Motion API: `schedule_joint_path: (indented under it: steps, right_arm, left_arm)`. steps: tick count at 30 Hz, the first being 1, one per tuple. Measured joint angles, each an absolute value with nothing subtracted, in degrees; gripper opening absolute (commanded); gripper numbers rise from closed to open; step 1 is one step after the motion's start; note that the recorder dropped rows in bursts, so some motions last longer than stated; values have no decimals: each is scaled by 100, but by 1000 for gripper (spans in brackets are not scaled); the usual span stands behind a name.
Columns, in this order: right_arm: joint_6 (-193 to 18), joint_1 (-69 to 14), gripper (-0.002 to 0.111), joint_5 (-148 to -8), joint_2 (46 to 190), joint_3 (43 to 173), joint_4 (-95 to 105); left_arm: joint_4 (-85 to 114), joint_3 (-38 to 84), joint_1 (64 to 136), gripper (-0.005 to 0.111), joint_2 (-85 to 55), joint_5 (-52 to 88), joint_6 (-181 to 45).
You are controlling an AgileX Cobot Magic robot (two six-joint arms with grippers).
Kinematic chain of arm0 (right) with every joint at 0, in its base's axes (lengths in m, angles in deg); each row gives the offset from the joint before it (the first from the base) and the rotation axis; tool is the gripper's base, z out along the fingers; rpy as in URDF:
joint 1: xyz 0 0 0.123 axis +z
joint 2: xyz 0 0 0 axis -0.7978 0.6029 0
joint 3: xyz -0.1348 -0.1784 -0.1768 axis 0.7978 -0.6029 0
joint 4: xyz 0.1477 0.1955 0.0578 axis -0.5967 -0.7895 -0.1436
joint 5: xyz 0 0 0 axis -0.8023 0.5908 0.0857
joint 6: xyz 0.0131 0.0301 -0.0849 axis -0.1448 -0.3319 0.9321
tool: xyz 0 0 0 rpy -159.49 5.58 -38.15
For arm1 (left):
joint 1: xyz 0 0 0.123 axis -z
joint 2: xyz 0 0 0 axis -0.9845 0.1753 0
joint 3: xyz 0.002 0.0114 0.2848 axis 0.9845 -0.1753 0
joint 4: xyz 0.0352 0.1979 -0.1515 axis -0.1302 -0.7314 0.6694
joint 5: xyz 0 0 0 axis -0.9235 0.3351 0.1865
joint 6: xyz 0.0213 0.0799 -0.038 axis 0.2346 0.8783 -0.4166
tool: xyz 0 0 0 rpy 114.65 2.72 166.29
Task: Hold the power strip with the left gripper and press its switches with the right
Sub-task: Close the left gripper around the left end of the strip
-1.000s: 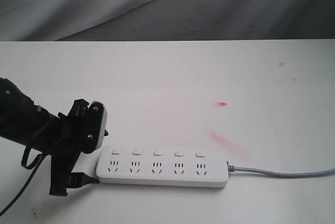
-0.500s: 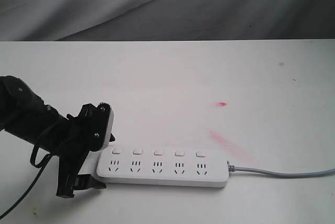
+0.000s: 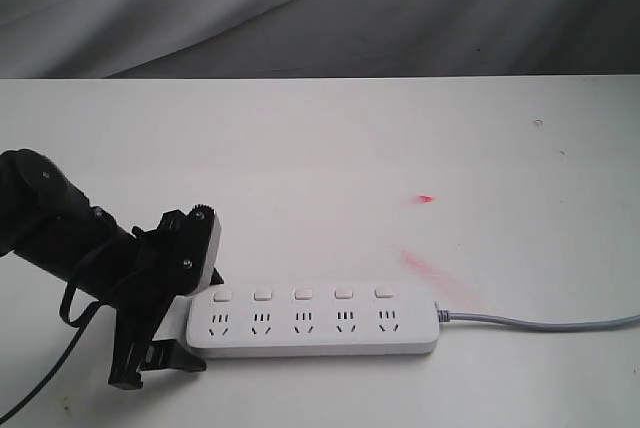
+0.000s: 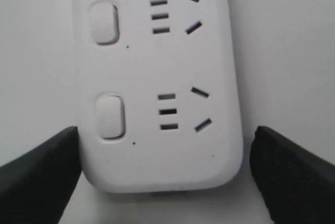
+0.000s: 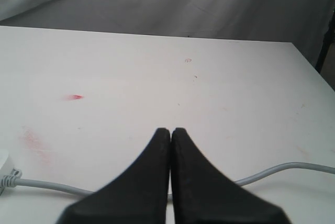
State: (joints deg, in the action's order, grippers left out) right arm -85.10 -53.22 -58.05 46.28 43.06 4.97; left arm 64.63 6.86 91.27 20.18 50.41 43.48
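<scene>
The power strip [image 3: 312, 320] lies on the table [image 3: 400, 148], the left gripper [image 4: 165, 150] wide apart around its end, not holding yet, and the right gripper [image 5: 170, 135], pinched together, is far from the switches [image 3: 302, 294]

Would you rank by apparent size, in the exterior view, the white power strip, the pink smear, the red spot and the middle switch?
1. long white plastic power strip
2. pale pink smear
3. small red spot and middle white square switch: alike, unranked

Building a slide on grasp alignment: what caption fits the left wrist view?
Left gripper, jaws open, straddling the rounded end of the white power strip; two switches visible.
</scene>
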Motion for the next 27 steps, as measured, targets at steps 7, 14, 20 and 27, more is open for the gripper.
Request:
schedule_joint_path:
  steps: [7,14,20,27]
  right_arm:
    - [-8510,-5322,0,-5805,4628,4306,497]
    - [-8510,-5322,0,-5805,4628,4306,497]
    - [-8510,-5322,0,-5805,4628,4306,497]
    - [-8510,-5322,0,-5805,4628,4306,497]
  left_arm:
    - [6463,686,9127,50,2018,5041,4348]
    - [6463,686,9127,40,2018,5041,4348]
    - [6463,686,9127,40,2018,5041,4348]
    - [6463,686,9127,40,2018,5041,4348]
